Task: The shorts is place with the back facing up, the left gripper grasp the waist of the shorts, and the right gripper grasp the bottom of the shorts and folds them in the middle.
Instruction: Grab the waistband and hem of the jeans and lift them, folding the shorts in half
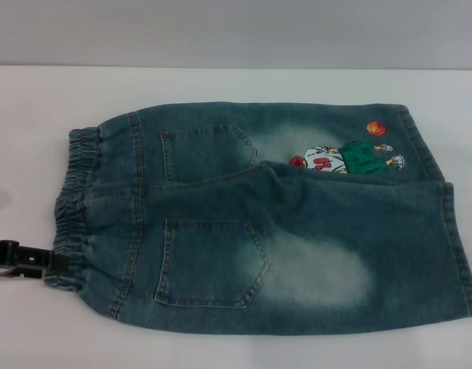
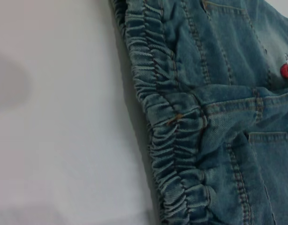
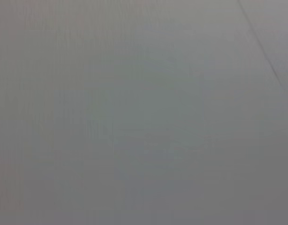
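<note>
Shorts (image 1: 274, 231) lay back-up mid-tabletop (image 1: 36, 115), soft yet heavy denim. You had the left gripper (image 1: 36, 260) at the ruffled waist (image 1: 74, 207), whether clamped I couldn't tell. Take the flat hems (image 1: 459, 246) with the unseen right gripper.

surface: white table (image 1: 221, 84) | on it: the shorts (image 1: 297, 231) lying flat, back pockets up | waist toward robot's left, leg hems toward right

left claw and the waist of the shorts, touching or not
Touching. In the head view the left claw reaches in from the table's left edge and its black tip overlaps the ruffled waist of the shorts with no gap showing.
</note>
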